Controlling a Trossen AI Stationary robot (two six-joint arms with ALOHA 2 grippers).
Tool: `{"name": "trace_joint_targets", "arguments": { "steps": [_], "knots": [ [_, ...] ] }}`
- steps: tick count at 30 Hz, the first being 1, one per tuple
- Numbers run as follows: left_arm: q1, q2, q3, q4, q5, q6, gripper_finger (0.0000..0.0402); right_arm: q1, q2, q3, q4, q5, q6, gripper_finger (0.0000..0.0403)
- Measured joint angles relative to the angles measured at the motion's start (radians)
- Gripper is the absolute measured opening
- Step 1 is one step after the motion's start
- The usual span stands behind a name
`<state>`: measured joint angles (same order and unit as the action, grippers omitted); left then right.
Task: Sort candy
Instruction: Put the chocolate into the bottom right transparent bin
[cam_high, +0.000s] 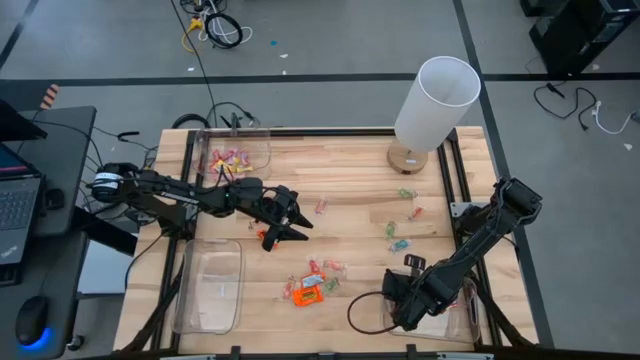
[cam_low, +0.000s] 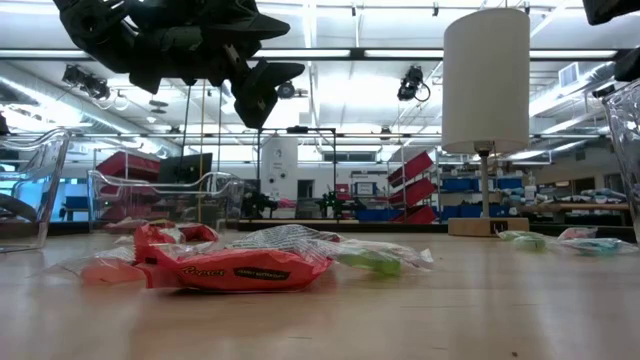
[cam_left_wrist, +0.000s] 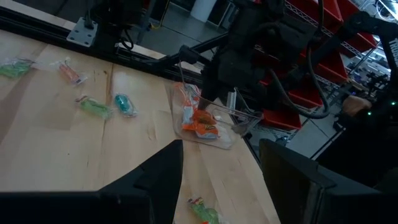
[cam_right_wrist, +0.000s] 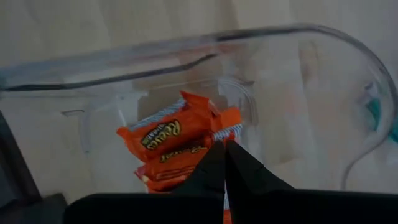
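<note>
We read "Reese's" on orange candy (cam_right_wrist: 163, 138) lying in the clear bin (cam_right_wrist: 323, 93) under the clenched, empty right claw (cam_right_wrist: 224, 163). Left claw (cam_high: 284, 226) hangs released above the surface (cam_high: 350, 180).

You've got a pale, matt wood-grain table (cam_high: 350, 190), clear glossy plastic bins (cam_high: 210, 290), shiny crinkled orange wrappers (cam_right_wrist: 165, 137) on the candy, and matt black gripper fingers (cam_left_wrist: 152, 180).
</note>
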<state>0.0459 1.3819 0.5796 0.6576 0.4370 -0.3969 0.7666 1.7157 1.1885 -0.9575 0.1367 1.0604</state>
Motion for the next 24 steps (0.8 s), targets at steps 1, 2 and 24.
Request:
{"name": "trace_joint_targets", "arguments": {
  "steps": [1, 2, 24],
  "knots": [
    [0.0, 0.0, 0.0, -0.002, 0.0, 0.0, 0.0214, 0.0, 0.0, 0.0, -0.007, -0.001, 0.007, 0.0],
    [0.0, 0.0, 0.0, -0.005, 0.0, 0.0, 0.0214, 0.0, 0.0, 0.0, -0.016, -0.003, 0.015, 0.0],
    [0.0, 0.0, 0.0, -0.099, 0.001, 0.001, 0.0214, 0.053, 0.001, -0.001, -0.022, -0.197, 0.114, 0.0]
  ]
}}
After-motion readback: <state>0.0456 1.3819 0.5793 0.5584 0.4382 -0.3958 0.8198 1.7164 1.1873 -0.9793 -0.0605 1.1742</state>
